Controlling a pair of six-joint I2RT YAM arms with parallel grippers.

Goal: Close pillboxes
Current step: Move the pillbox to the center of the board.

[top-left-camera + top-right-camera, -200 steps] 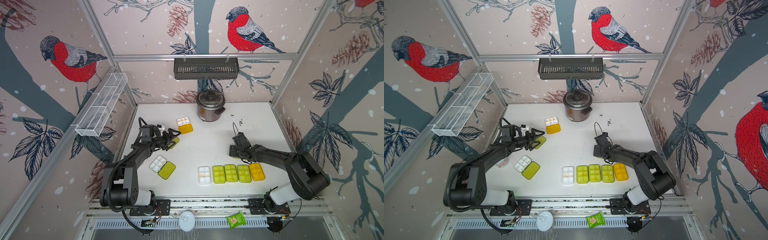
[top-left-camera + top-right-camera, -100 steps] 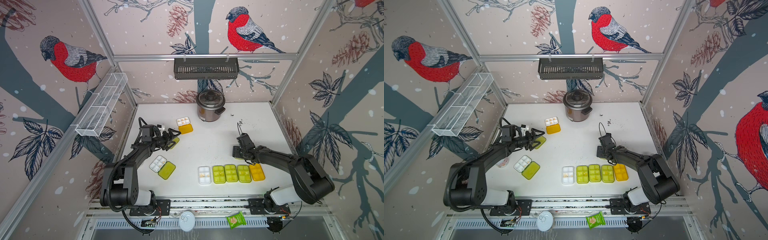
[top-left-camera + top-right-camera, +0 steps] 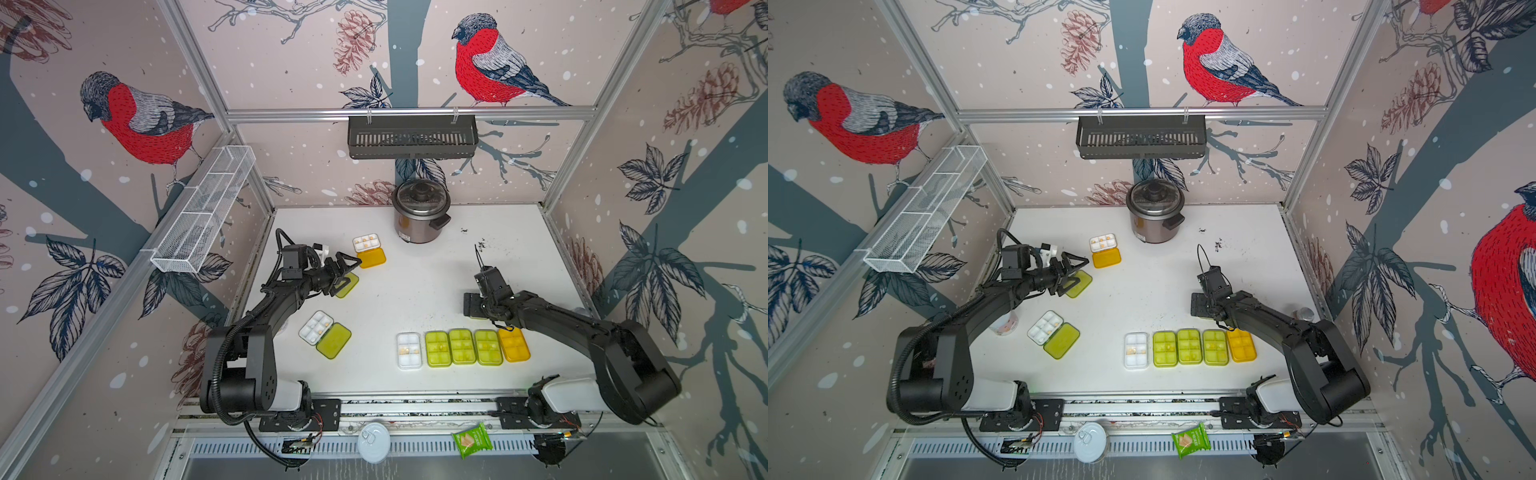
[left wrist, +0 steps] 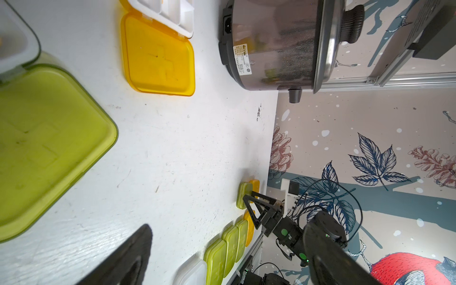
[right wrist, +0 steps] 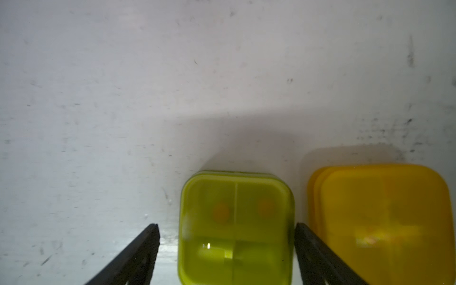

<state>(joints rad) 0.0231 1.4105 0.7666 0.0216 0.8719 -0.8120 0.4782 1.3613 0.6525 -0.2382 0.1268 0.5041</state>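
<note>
1. Right gripper (image 5: 226,225) spread, straddling a closed lime pillbox (image 5: 235,229) behind the front row; one finger (image 5: 313,251) beside the orange pillbox (image 5: 380,222).
2. Left gripper (image 3: 353,272) spread above an open lime lid (image 4: 49,148).
3. Risk — that finger snags either box on lifting.

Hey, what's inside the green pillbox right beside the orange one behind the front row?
Through the shut lid of the green pillbox, two compartments each show one round orange pill. The rest is blurred by glare or out of frame.
</note>
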